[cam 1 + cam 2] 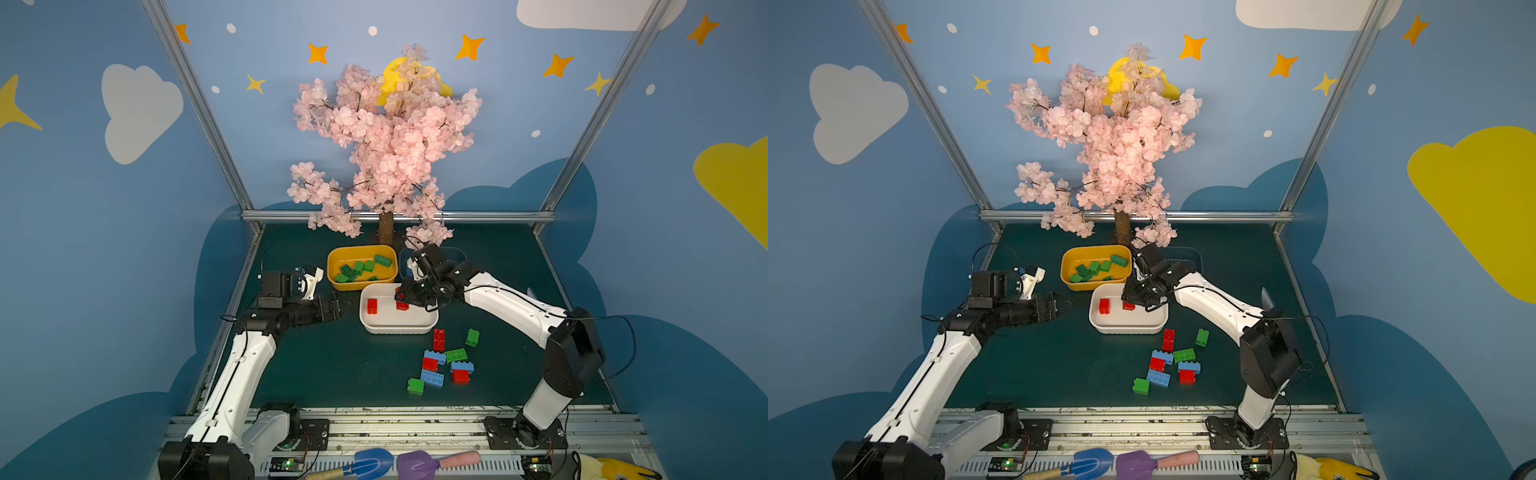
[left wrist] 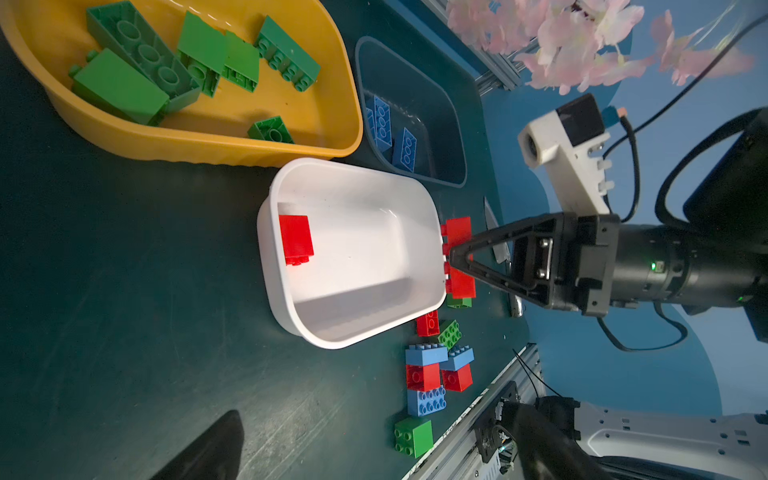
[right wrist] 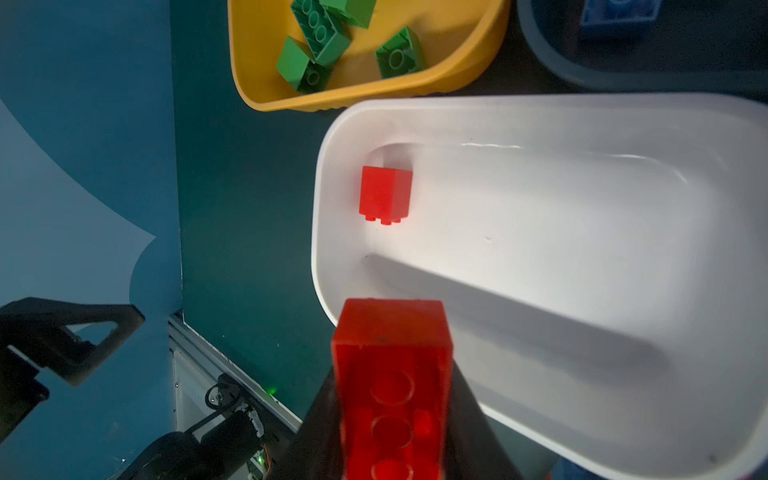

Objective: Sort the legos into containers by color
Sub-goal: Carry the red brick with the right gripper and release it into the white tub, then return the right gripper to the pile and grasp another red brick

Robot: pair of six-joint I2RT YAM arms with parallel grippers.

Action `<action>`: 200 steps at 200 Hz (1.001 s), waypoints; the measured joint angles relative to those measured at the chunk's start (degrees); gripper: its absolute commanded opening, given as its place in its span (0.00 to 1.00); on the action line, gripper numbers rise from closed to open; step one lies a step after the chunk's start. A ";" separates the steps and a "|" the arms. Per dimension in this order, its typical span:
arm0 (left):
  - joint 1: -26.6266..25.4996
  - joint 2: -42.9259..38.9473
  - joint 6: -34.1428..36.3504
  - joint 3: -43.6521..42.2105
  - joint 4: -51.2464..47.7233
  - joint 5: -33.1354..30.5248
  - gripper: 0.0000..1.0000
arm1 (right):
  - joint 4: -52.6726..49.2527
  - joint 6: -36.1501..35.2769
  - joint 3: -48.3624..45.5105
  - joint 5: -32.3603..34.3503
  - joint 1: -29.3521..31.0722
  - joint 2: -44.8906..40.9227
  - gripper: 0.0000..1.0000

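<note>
The right pincer (image 2: 457, 254) is clamped across the middle of a long red brick (image 3: 392, 365), held above the inside of the white tub (image 2: 357, 249). From the top views the brick seems to hang over the inside rather than the edge, so letting go here should drop it into the tub. The white tub holds one red brick (image 2: 296, 239) on its side near the left end. Just behind it, touching or nearly so, the yellow tub (image 2: 187, 141) holds a jumble of green bricks (image 2: 124, 87). Beside that, the dark blue tub (image 2: 446, 108) holds a few blue bricks (image 2: 382, 122). A cluster of loose red, green and blue bricks (image 1: 456, 354) waits on the tabletop in front of the white tub. The left pincer (image 1: 334, 307) hangs with its jaws wide apart and empty, off to the left of the tubs.
</note>
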 measured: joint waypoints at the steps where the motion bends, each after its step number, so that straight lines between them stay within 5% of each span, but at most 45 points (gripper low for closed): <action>1: 0.00 -0.04 -0.02 0.00 -0.02 -0.02 0.99 | -0.07 0.00 0.28 0.07 0.04 0.26 0.21; 62: 0.00 -1.36 0.31 -0.04 -1.46 -0.87 1.00 | -1.01 -0.09 8.35 2.01 2.03 13.00 0.26; 116: 0.00 -1.38 0.87 -0.04 -1.77 -1.01 1.00 | 1.03 0.04 10.99 0.94 2.27 20.33 0.52; 167: 0.00 -1.16 0.87 -0.04 -1.73 -0.96 1.00 | 3.82 -1.07 8.57 -1.44 1.57 17.59 0.59; 200: 0.00 -0.70 0.44 -0.24 -1.11 -0.35 1.00 | 1.77 -1.66 -4.55 -0.61 1.18 3.15 0.62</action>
